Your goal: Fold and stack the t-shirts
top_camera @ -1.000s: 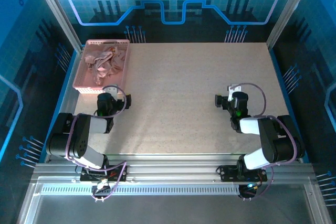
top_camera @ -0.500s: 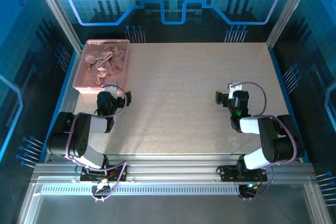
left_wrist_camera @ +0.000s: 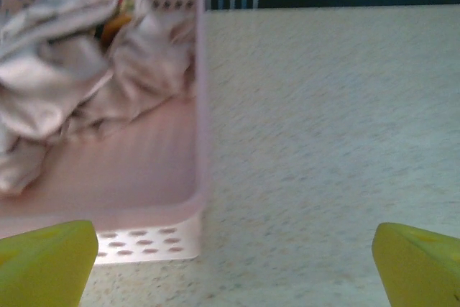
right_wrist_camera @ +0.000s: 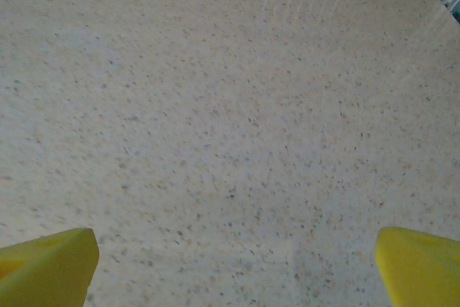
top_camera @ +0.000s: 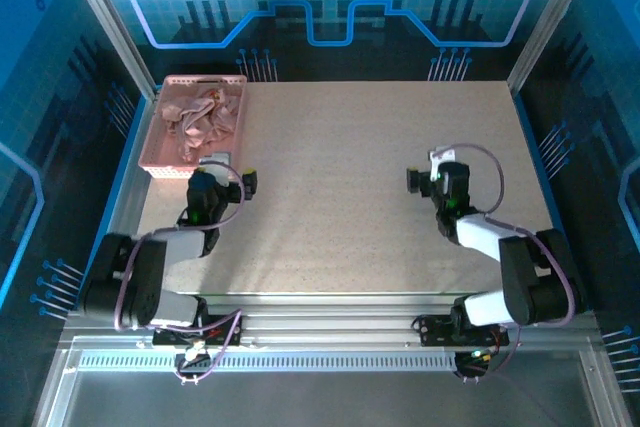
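Note:
Crumpled dusty-pink t-shirts (top_camera: 203, 119) lie bunched inside the pink lattice basket (top_camera: 160, 163) at the table's far left. The left wrist view shows the t-shirts (left_wrist_camera: 86, 80) heaped toward the basket's back, with a bit of coloured print peeking out. My left gripper (top_camera: 222, 175) hovers just in front of the basket's near right corner, open, its yellow fingertips (left_wrist_camera: 47, 260) wide apart with nothing between them. My right gripper (top_camera: 425, 177) stands open over bare table at the right, fingertips (right_wrist_camera: 47, 267) spread and nothing held.
The speckled beige table (top_camera: 350, 177) spreads between the two arms. The basket's near wall (left_wrist_camera: 144, 239) is close to my left fingers. Metal frame posts and blue side panels border the table; both arm bases sit at the near edge.
Both arms have reached forward a little. My left gripper has moved closer to the basket's near corner; my right gripper has shifted slightly up the table.

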`<action>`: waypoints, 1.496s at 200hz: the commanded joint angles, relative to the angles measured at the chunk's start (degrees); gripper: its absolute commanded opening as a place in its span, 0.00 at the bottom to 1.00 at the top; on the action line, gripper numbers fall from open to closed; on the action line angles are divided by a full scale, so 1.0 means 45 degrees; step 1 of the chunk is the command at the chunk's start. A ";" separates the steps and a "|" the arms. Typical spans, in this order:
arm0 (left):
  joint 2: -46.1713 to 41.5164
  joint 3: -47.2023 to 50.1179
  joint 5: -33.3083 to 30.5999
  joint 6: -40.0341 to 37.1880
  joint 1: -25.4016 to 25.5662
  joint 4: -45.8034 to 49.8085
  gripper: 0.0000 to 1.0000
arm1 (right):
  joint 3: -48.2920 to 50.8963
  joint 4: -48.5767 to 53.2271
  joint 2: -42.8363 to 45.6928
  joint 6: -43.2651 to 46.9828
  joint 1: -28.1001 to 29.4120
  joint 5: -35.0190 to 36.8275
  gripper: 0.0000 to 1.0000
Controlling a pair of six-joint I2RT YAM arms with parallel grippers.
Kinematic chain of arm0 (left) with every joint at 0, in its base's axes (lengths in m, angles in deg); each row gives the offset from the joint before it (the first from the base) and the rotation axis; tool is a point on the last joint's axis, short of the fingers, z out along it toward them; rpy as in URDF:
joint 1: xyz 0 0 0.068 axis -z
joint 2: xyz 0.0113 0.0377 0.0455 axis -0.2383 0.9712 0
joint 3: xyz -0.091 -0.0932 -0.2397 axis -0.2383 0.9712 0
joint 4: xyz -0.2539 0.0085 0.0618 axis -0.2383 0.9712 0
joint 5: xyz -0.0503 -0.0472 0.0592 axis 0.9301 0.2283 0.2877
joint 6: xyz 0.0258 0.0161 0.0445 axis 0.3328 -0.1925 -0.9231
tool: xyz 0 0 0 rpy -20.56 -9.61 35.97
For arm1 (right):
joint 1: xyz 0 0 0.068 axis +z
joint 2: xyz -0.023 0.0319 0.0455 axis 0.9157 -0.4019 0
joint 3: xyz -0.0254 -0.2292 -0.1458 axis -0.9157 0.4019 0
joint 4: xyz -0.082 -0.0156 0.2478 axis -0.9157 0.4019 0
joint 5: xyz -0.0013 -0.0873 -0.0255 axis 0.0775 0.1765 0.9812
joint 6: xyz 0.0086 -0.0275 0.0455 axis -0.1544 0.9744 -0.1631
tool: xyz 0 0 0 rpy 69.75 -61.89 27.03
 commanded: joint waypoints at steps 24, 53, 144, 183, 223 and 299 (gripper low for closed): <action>-0.4800 -0.0743 0.0218 0.0719 0.1741 0.5222 0.99 | -0.1145 0.5981 0.3806 -0.0676 0.1160 -0.0700 1.00; -0.6222 -0.1614 -0.0701 0.1940 0.2377 0.7938 0.99 | -0.1807 0.9056 0.5592 -0.1509 0.1634 -0.2026 1.00; 0.1670 -1.3277 0.0119 0.5785 -0.0379 1.8430 0.99 | -0.6236 1.3190 0.3387 -0.2864 0.3673 -0.3265 1.00; 0.4933 -1.6622 0.0121 0.6312 -0.1396 2.0180 0.99 | -0.7803 1.3790 0.1684 -0.3130 0.4022 -0.4048 1.00; 0.7560 -1.9016 -0.0353 0.6586 -0.2405 2.1513 0.99 | -0.8710 1.3881 0.0855 -0.3058 0.4492 -0.4995 1.00; 1.1221 -2.2214 -0.0695 0.7251 -0.3417 2.2502 0.99 | -1.0620 1.4340 -0.0918 -0.2881 0.4794 -0.6273 1.00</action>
